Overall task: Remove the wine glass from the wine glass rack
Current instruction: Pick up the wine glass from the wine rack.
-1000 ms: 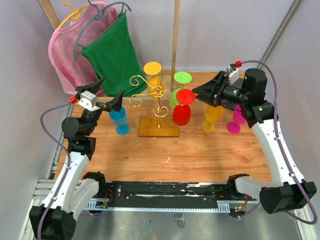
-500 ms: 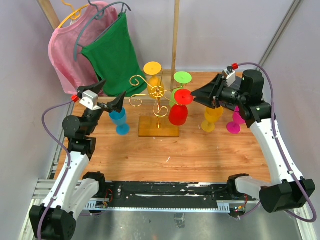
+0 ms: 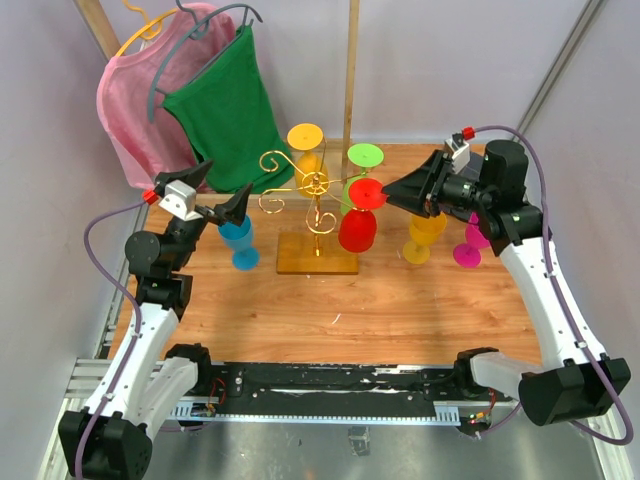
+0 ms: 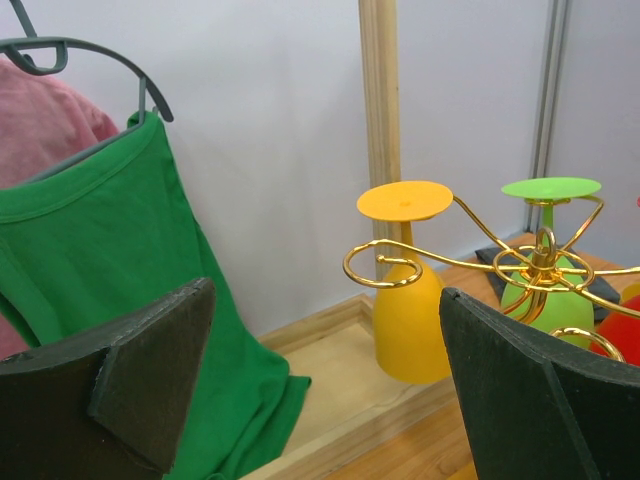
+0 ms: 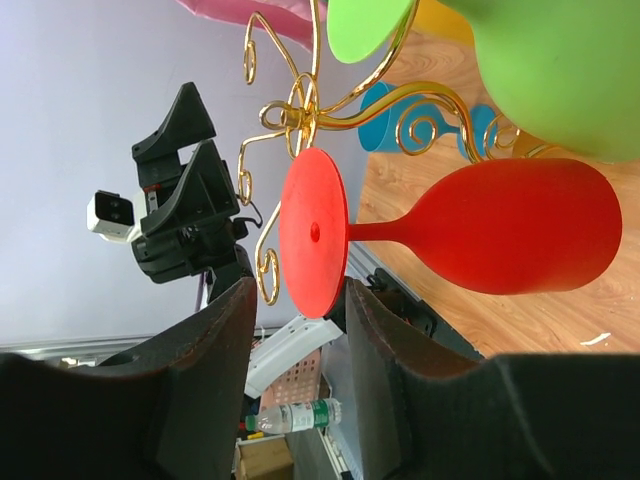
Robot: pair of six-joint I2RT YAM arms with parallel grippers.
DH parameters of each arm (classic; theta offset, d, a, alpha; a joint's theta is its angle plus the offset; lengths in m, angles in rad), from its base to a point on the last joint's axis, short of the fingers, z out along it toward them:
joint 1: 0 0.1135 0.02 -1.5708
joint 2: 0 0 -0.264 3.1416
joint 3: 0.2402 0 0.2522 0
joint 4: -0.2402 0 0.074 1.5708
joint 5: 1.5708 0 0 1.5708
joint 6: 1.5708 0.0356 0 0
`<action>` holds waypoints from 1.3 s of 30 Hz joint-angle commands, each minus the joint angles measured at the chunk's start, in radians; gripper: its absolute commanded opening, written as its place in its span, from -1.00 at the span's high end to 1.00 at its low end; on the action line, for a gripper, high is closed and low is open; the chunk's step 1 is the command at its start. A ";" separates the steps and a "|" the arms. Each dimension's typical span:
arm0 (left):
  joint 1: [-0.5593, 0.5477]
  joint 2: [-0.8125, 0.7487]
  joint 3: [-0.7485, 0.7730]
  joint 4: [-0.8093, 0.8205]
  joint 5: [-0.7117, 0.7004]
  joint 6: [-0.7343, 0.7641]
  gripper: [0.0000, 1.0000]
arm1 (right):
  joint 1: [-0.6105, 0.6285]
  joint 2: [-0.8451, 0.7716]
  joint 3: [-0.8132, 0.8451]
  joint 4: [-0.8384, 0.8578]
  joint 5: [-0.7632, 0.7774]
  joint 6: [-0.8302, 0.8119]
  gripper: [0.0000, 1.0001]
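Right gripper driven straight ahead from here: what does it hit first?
The red wine glass: its round foot sits at the right gripper's fingertips, in the gap between them. Behind it come the wine glass rack's gold scrolls, depth unclear.

A light-brown wooden surface (image 3: 400,300) with visible grain fills the middle of the room, edged at the back by a low pale-wood lip (image 4: 330,320). Plain walls (image 3: 450,60) of pale lilac-white close it in behind and on both sides, with a grey metal strip (image 3: 565,60) running up the right corner. A slim wooden upright (image 3: 351,70) rises at the back, and a second slanted post (image 3: 97,25) stands at the far left. A metal rail (image 3: 330,395) lines the near edge above a grey floor (image 3: 350,455). The light is soft and even.
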 commanded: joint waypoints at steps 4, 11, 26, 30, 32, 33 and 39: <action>-0.005 -0.005 0.019 0.005 0.008 0.003 -0.99 | -0.017 0.007 -0.024 0.026 -0.038 0.008 0.18; -0.005 -0.004 0.017 0.006 0.010 0.003 -0.99 | -0.013 0.014 -0.033 0.058 -0.046 0.028 0.28; -0.005 -0.006 0.007 0.005 0.010 0.013 -0.99 | 0.011 0.048 -0.022 0.096 -0.063 0.044 0.73; -0.005 -0.004 0.003 0.005 0.014 0.015 -0.99 | 0.009 0.039 -0.024 0.096 -0.064 0.045 0.99; -0.005 -0.003 0.003 0.005 0.015 0.014 -0.99 | 0.009 0.034 -0.023 0.096 -0.066 0.045 0.98; -0.006 -0.003 0.003 0.005 0.015 0.013 -0.99 | 0.009 0.033 -0.024 0.096 -0.067 0.045 0.99; -0.005 0.001 0.005 0.005 0.020 0.013 -0.99 | 0.009 0.023 -0.021 0.096 -0.070 0.054 0.99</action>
